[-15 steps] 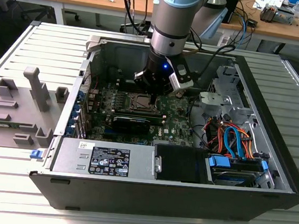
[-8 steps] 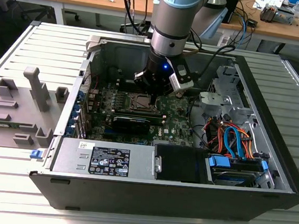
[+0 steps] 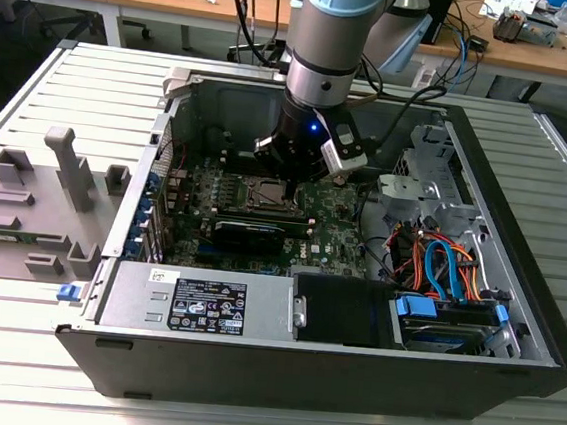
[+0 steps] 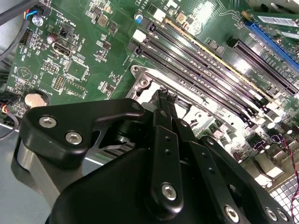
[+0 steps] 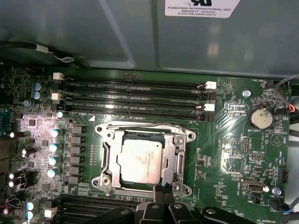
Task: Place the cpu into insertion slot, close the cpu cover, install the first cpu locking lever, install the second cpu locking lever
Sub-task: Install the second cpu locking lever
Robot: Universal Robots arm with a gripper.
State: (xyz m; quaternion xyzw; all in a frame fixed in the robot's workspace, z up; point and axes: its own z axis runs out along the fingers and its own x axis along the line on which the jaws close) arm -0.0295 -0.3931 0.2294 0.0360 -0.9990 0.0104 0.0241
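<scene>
- Currently, my black two-fingered gripper (image 5: 162, 198) hangs low over the green circuit board (image 5: 224, 140) inside the open black computer case (image 3: 517, 295); its fingertips are pressed together, pinching nothing that I can see, at the near edge of the socket.
- Step one reads as done: the small flat square cpu with the silvery-grey metal top (image 5: 140, 161) lies flat inside the square silver-rimmed insertion slot (image 5: 105, 179).
- Step two also reads as done: the thin silvery cpu cover, a square metal frame with a large window (image 5: 171, 156), lies down over the chip, which shows through the window.
- Locking levers: thin wire bars run along the socket's sides, one of them the far lever bar (image 5: 140, 125). I cannot tell whether either is latched, so I judge both lever steps as still open.
- Count, first wrist view: one cpu, one insertion slot, one cpu cover, four long black memory slots (image 5: 135, 94) beyond the socket, one round silver coin battery (image 5: 260, 117).
- Count, exterior view: one black graphics card (image 3: 249, 232) standing on the board near the socket, and one grey moulded fixture tray (image 3: 33, 208) on the slatted table at the exterior view's left, right beside the case.
</scene>
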